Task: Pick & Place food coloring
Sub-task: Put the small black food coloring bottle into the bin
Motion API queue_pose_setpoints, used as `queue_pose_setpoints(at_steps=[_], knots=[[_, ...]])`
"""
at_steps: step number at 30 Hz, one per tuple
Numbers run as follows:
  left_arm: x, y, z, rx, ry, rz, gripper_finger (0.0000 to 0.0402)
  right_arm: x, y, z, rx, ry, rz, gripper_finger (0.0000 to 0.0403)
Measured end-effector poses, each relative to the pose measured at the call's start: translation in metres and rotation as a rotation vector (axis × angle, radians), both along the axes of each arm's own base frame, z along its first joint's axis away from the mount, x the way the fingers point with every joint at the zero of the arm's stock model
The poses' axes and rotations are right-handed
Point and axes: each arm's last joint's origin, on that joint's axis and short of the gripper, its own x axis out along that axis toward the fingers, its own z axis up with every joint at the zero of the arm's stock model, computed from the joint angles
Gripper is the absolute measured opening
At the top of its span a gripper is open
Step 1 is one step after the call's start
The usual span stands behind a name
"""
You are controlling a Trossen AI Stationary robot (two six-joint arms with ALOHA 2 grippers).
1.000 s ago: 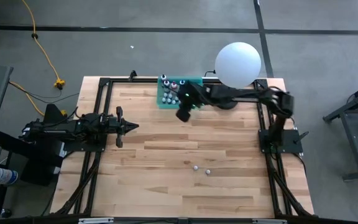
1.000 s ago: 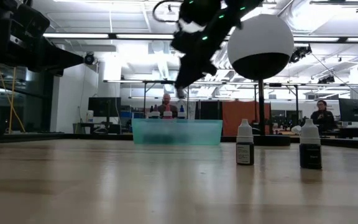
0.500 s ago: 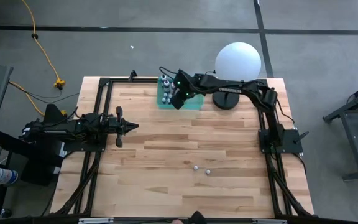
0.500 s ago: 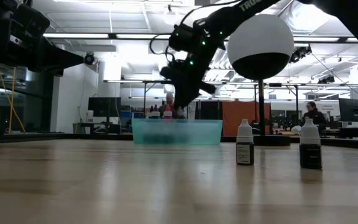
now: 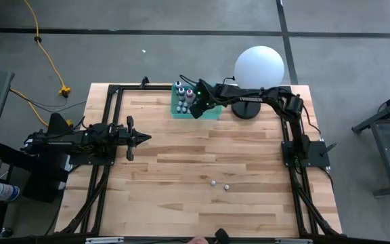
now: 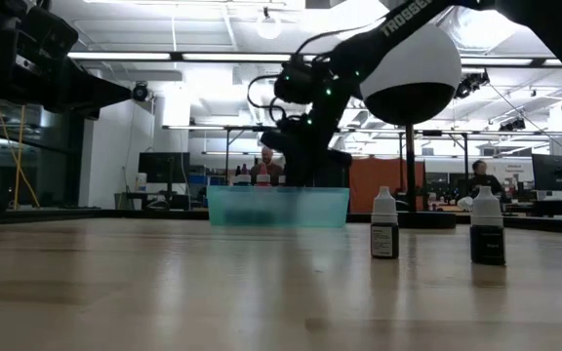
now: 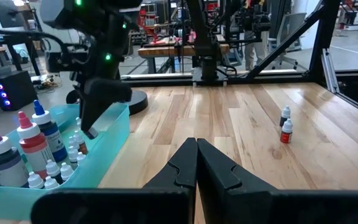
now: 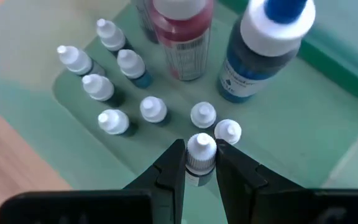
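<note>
The teal tray [image 5: 214,112] stands at the table's far edge and holds several tiny white-capped food coloring bottles [image 8: 114,121] and larger red [image 8: 182,37] and blue-capped [image 8: 260,50] ones. My right gripper [image 5: 196,107] is down inside the tray, shut on one tiny bottle [image 8: 201,152]. Two more small bottles [image 5: 212,182] [image 5: 227,185] stand upright on the table's near middle. My left gripper [image 5: 147,137] is shut and empty at the table's left; it also shows in the left wrist view [image 7: 196,149]. My right gripper pinches the tiny bottle between its two fingers, just below its white cap [image 8: 201,163]. The fingers [image 8: 171,167] come from above, pointing down. The bottle stands upright among the others in the tray; whether its base rests on the tray floor is hidden.
A big white globe lamp [image 5: 258,70] on a dark base stands right of the tray, close to my right arm. Black frame rails [image 5: 111,122] run along the table's left and right sides. People show in the room beyond the table in the low view.
My right gripper, shut on the tiny bottle, has gone from above the tray's near edge toward the table's far edge and down into the tray, among the other bottles.
</note>
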Motion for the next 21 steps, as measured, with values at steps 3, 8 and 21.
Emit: queue_pose_setpoints(at_steps=[3, 8, 21], knots=[[0.0, 0.0, 0.0, 0.0, 0.0, 0.0, 0.0, -0.003, -0.002, -0.009, -0.009, -0.017, -0.02, 0.0069], [0.0, 0.0, 0.0, 0.0, 0.0, 0.0, 0.0, -0.003, -0.003, -0.016, -0.035, -0.048, -0.015, 0.0069], [0.0, 0.0, 0.0, 0.0, 0.0, 0.0, 0.0, -0.003, 0.003, -0.029, -0.095, -0.077, 0.044, 0.0069]])
